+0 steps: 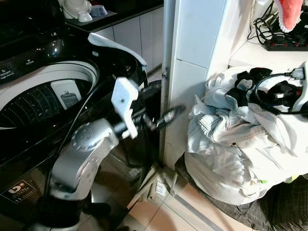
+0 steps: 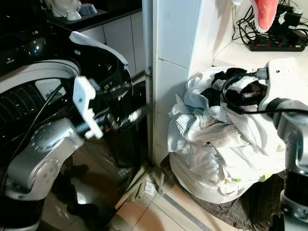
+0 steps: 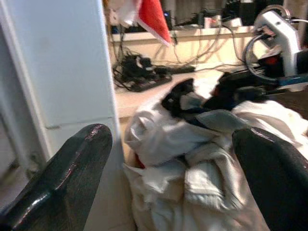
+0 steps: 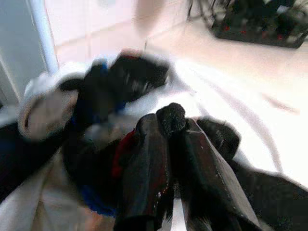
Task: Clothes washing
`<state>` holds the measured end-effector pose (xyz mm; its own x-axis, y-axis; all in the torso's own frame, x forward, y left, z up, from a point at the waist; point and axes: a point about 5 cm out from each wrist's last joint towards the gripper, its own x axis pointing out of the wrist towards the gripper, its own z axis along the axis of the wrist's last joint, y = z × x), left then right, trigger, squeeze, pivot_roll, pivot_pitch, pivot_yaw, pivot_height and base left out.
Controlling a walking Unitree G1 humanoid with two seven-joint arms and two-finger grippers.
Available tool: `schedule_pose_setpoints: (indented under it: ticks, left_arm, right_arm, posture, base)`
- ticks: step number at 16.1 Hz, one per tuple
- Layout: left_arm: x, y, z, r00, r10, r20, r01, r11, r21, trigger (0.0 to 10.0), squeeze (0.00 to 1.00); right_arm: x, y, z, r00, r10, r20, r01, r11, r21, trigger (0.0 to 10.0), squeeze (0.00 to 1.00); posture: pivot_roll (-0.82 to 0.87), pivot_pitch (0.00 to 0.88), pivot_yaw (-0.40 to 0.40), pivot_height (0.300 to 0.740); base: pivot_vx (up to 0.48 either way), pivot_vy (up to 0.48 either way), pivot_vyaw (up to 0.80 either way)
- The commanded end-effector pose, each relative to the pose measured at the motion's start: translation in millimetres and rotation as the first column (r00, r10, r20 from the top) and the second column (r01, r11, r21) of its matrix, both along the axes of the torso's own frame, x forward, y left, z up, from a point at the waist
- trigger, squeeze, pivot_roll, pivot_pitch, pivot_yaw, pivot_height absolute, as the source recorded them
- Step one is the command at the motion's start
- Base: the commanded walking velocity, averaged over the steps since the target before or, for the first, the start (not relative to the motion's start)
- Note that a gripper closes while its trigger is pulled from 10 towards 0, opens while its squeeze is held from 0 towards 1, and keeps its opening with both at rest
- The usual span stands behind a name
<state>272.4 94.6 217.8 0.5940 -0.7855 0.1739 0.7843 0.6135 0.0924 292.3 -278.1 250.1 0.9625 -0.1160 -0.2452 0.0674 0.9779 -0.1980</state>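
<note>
Right gripper (image 4: 171,139) pinched on dark garment (image 4: 120,82) atop laundry pile (image 1: 231,144), left gripper (image 3: 178,168) spread wide, empty.

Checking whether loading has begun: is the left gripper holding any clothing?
No. The left gripper is open, its two fingers spread apart with nothing between them, and the laundry pile lies beyond.
</note>
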Motion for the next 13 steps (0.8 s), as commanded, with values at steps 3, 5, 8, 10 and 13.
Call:
schedule_pose_setpoints:
  ticks: [3, 5, 8, 10, 13]
  left_arm:
    - [7.3, 4.7, 8.6, 0.998, 0.051, 0.038, -0.051, 0.999, -0.006, 10.0, 0.0]
    - [11.8, 6.5, 11.5, 0.996, 0.076, 0.054, -0.074, 0.997, -0.031, 10.0, 0.0]
    - [20.4, 4.4, 21.1, 0.984, 0.158, 0.085, -0.152, 0.986, -0.073, 10.0, 0.0]
    - [23.4, 3.6, 27.6, 0.982, 0.167, 0.082, -0.159, 0.982, -0.103, 10.0, 0.0]
    - [29.7, 3.7, 37.8, 0.979, 0.184, 0.094, -0.167, 0.973, -0.161, 10.0, 1.0]
  right_arm:
    - [-3.2, -16.4, 43.8, 0.99, -0.06, 0.127, 0.064, 0.998, -0.023, 0.0, 0.0]
    - [-6.3, -16.1, 53.8, 0.987, -0.055, 0.152, 0.059, 0.998, -0.021, 0.0, 0.0]
    - [-2.0, -5.5, 72.4, 0.973, -0.017, 0.229, 0.007, 0.999, 0.043, 0.0, 0.0]
    - [2.3, 1.3, 88.9, 0.955, 0.013, 0.297, -0.031, 0.998, 0.056, 0.0, 0.0]
    - [11.4, 31.9, 114.8, 0.901, 0.136, 0.412, -0.212, 0.967, 0.144, 0.0, 0.0]
  posture:
    - [-0.05, 0.0, 0.033, 0.74]
    - [-0.06, 0.0, 0.035, 0.74]
    - [-0.06, 0.0, 0.031, 0.74]
    - [-0.06, 0.0, 0.038, 0.74]
    - [-0.07, 0.0, 0.048, 0.74]
  base:
    - [0.0, 0.0, 0.0]
    - [0.0, 0.0, 0.0]
    - [0.0, 0.0, 0.0]
    - [0.0, 0.0, 0.0]
    - [0.0, 0.0, 0.0]
